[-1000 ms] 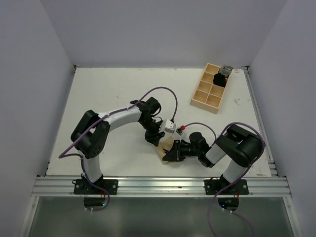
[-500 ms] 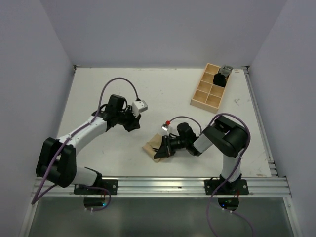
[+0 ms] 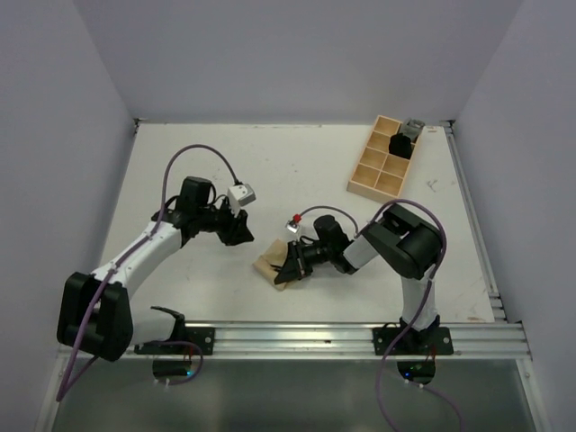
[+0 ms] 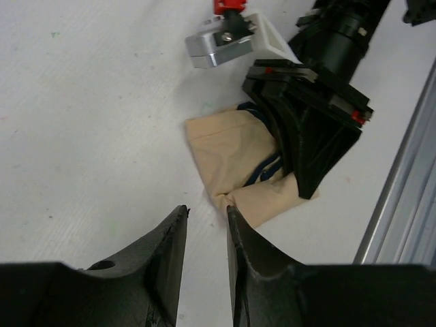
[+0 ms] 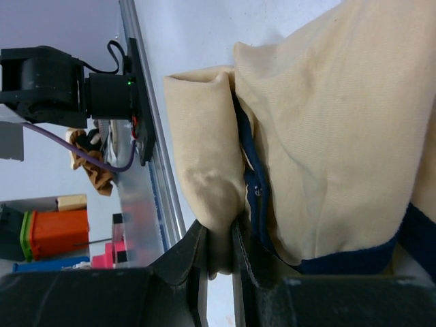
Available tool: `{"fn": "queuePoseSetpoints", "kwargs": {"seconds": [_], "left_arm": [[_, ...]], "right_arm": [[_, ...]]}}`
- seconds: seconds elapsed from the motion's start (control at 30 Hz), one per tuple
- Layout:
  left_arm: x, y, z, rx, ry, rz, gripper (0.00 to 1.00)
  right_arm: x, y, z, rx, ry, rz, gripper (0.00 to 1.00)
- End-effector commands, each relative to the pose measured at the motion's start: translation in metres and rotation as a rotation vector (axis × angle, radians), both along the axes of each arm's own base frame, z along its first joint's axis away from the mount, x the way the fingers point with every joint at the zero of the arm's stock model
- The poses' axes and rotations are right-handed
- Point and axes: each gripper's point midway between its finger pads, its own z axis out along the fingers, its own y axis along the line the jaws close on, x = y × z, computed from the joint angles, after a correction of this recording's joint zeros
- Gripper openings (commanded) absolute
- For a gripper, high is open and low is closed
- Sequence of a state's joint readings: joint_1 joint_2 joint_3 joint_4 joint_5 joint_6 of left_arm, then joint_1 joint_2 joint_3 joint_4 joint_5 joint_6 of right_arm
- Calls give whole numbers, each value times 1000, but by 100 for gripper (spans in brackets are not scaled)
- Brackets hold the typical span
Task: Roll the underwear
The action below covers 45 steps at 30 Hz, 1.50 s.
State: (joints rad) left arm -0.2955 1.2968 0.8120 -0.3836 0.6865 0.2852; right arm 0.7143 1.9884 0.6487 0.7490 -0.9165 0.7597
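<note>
The underwear (image 3: pixel 267 265) is a tan-beige bundle with dark trim, lying folded on the white table near the front. My right gripper (image 3: pixel 288 267) lies low over its right side. In the right wrist view the right gripper (image 5: pixel 218 235) is shut on a thick folded edge of the underwear (image 5: pixel 327 116). My left gripper (image 3: pixel 247 233) hovers left of the bundle, apart from it. In the left wrist view the left gripper (image 4: pixel 206 214) stands slightly open with only bare table between its fingers, just short of the corner of the underwear (image 4: pixel 231 146).
A light wooden compartment tray (image 3: pixel 371 186) stands at the back right, with a dark item (image 3: pixel 401 144) in one cell. A metal rail (image 3: pixel 297 337) runs along the table's front edge, close in front of the bundle.
My left arm has pulled back to the left, away from the underwear, its jaws closing then reopening a little. The right gripper has dragged the bundle leftward, still gripping it.
</note>
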Motion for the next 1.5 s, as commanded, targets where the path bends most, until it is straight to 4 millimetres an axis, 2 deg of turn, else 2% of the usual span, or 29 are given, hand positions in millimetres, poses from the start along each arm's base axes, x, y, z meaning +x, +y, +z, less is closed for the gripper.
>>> {"fn": "queuePoseSetpoints", "kwargs": {"seconds": [0.0, 0.07, 0.2, 0.23, 0.27, 0.37, 0.57, 0.83, 0.93, 0.97, 1.03, 1.07, 1.2, 1.33, 1.47], "left_arm": [[-24, -13, 15, -106, -43, -145, 34], [-33, -20, 17, -150, -43, -220, 35], [-38, -27, -2, -180, 57, -289, 35], [-35, -30, 3, -196, 48, -320, 36], [-38, -29, -7, -186, 105, -324, 36], [-27, -30, -14, -156, 120, -331, 36], [-27, -32, -26, -154, 220, -356, 38], [-36, -25, -26, -122, 209, -332, 39], [-45, -34, -28, -140, 251, -381, 38], [-56, -41, -34, -119, 301, -417, 38], [-58, -52, -34, -95, 304, -470, 37], [-67, -58, -39, -73, 342, -503, 36], [-63, -73, -35, -86, 331, -533, 35], [-60, -74, -33, -74, 306, -541, 35], [-70, -65, -41, -42, 334, -559, 35]], "right_arm": [[-16, -14, -30, -92, 101, -31, 6], [-17, -10, -28, -61, 110, -18, 6], [-15, -9, -25, 8, 208, -67, 6], [-12, -9, -22, 28, 214, -76, 6], [-10, -8, -18, 50, 209, -75, 6], [-5, -10, -17, 60, 236, -97, 6], [5, -16, -15, 70, 245, -115, 6], [2, -19, -19, 67, 266, -120, 6], [0, -21, -18, 75, 265, -131, 6], [-2, -23, -20, 66, 267, -142, 6], [-3, -25, -22, 62, 262, -146, 6], [-4, -26, -24, 57, 265, -144, 6], [-6, -29, -28, 37, 247, -150, 7], [-5, -33, -33, -15, 202, -162, 7], [-5, -39, -34, -71, 161, -163, 6]]}}
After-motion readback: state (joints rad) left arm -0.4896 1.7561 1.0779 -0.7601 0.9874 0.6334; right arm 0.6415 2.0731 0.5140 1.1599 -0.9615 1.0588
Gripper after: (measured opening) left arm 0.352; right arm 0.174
